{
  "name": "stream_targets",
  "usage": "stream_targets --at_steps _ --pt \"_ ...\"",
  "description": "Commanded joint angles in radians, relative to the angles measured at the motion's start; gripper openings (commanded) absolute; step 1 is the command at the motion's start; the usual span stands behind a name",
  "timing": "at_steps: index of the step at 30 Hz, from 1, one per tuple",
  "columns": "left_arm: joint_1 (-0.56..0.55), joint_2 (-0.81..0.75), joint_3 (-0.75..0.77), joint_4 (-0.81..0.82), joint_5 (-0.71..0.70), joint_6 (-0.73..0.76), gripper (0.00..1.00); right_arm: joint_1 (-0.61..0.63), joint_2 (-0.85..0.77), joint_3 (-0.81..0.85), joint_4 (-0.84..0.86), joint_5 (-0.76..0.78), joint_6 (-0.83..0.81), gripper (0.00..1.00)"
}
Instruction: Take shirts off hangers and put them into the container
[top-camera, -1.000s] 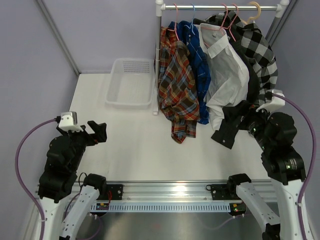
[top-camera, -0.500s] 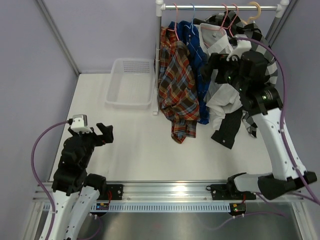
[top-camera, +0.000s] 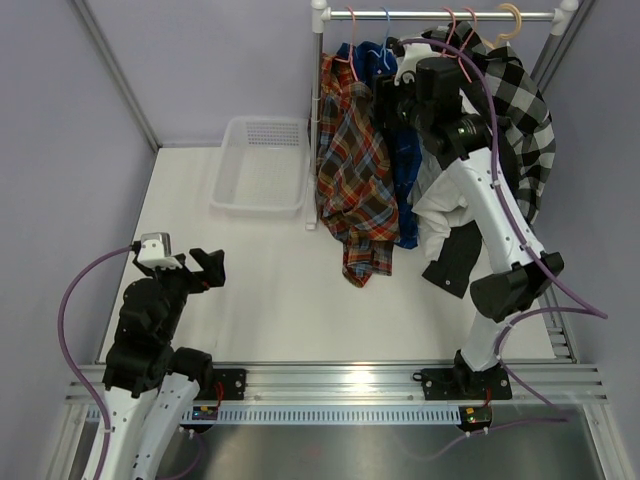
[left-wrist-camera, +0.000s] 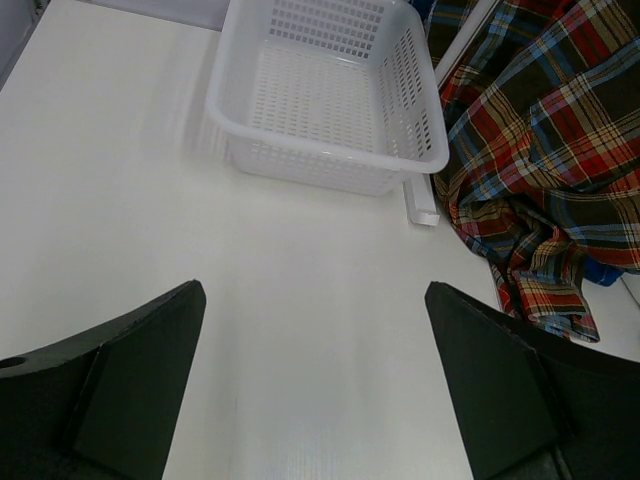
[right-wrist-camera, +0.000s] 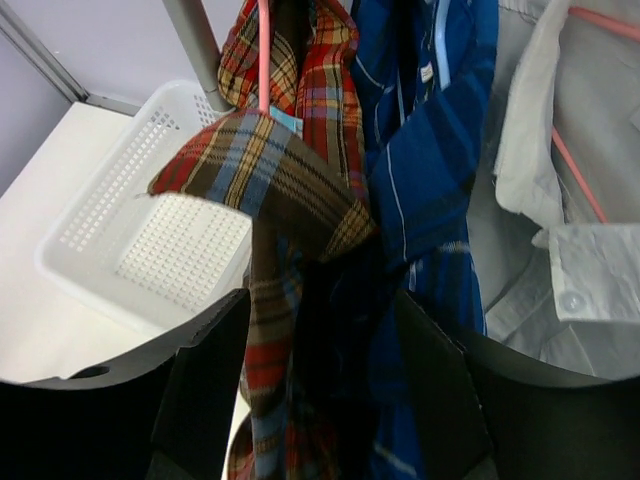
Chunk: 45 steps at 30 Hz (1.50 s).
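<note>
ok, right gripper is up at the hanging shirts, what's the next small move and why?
Probably nudge the right gripper toward the red-orange-navy plaid collared shirt before closing: its open jaws straddle that shirt's front and the edge of the royal blue grid-lined shirt, so closing here may pinch both.

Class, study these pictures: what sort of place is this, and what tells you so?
Probably a robotics lab test cell staged as a laundry corner. Two robot arms are bolted to a metal rail at the edge of a white table, facing a clothes rack of hung shirts and a plastic basket.
</note>
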Motion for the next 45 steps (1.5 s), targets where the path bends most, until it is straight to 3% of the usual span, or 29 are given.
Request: stream_targets --at_steps 1,11,19,23,26,31,39,45 --pt "-0.005 -0.002 -0.004 0.063 0.003 0.000 0.99 0.012 0.043 0.092 -0.007 -0.017 -0.046 0.67" --pt "-0.005 -0.002 -0.007 0.065 0.002 0.000 0.99 0.013 0.141 0.158 0.002 -0.047 -0.040 0.52" --pt "-0.005 -0.002 -0.010 0.063 0.004 0.002 0.99 0.015 0.173 0.214 -0.032 -0.052 -0.038 0.23" --pt "-0.005 -0.004 -0.011 0.063 0.007 0.000 0.99 0.013 0.132 0.207 -0.019 0.015 -0.037 0.00" --pt "-0.005 -0.002 -0.011 0.063 0.007 0.000 0.99 0.010 0.077 0.165 0.013 0.145 -0.024 0.00" --pt "-0.005 -0.005 -0.013 0.062 0.009 0.000 0.99 -0.051 0.022 0.150 -0.013 0.232 0.069 0.00" --pt "-0.005 -0.005 -0.014 0.062 0.007 0.000 0.99 -0.152 -0.089 0.050 0.005 0.207 0.085 0.00" --pt "-0.005 -0.005 -0.014 0.062 0.004 0.002 0.99 -0.151 -0.170 0.029 0.019 -0.006 0.010 0.00"
